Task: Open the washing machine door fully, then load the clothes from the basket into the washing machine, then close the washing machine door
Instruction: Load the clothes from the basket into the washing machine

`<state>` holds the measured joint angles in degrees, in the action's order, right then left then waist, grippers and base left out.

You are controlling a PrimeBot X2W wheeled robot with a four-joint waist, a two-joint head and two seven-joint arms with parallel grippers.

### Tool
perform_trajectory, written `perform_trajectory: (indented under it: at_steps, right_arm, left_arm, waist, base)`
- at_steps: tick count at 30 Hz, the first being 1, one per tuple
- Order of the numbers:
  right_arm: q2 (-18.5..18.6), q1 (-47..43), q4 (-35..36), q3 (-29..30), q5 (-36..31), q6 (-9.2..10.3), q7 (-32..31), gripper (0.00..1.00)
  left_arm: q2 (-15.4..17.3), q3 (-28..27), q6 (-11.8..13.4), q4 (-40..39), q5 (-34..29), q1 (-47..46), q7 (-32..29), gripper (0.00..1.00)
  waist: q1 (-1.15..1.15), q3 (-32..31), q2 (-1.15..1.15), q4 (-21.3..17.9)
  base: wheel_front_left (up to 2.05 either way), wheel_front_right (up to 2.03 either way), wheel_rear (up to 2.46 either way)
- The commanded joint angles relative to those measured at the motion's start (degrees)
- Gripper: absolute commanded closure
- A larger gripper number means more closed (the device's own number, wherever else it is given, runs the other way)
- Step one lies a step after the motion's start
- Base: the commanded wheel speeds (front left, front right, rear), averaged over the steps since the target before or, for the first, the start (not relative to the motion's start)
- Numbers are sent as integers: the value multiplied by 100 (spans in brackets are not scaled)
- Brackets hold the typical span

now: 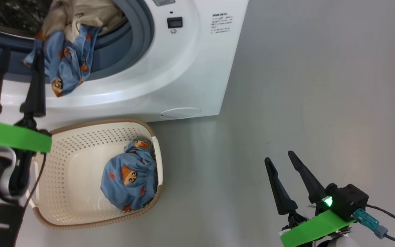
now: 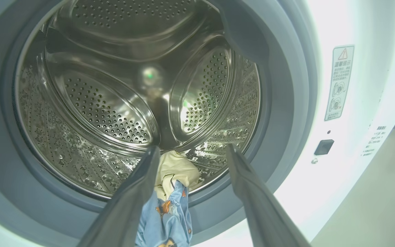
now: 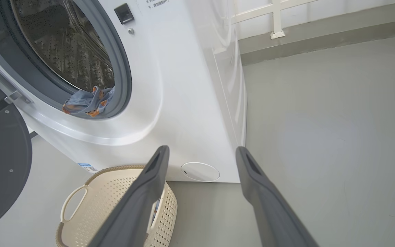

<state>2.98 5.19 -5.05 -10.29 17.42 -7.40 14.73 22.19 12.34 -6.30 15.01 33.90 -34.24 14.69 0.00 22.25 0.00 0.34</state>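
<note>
One bear garment (image 1: 68, 61) is draped over the washer (image 1: 190, 68) seal, upper left of head view. The 2nd garment (image 1: 130, 178) is curled up in the basket (image 1: 70, 192), lower left. The door (image 3: 2, 161) is swung open. L claw (image 1: 22, 51) & R claw (image 1: 279, 156) are spread wide, empty.

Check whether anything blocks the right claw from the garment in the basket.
Nothing covers it. The garment lies exposed against the right wall of the basket. The open right claw hangs over the floor beyond. Only that wall stands between them, so approach from above.
</note>
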Motion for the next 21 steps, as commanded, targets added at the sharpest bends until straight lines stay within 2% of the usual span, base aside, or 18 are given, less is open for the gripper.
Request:
perform_trajectory:
  at_steps: [1,7,13,21]
  right_arm:
    - [-11,-82,112,-151,-25,-9,27,0]
    - [-11,-62,145,-208,-45,-9,27,0]
    - [-11,-77,154,-213,-55,-9,27,0]
    - [-11,-108,167,-198,-88,-9,27,0]
  left_arm:
    - [264,-247,30,-77,-27,81,25,0]
    - [359,-232,18,245,32,444,-28,0]
    - [323,-477,19,426,139,1009,14,0]
    - [56,-1127,13,481,82,1947,28,0]
  waist:
    - [0,-80,0,19]
    - [0,-13,0,-21]
    - [0,30,0,-54]
    - [0,62,0,-62]
  base:
    - [0,0,0]
    - [0,0,0]
    - [0,0,0]
    - [0,0,0]
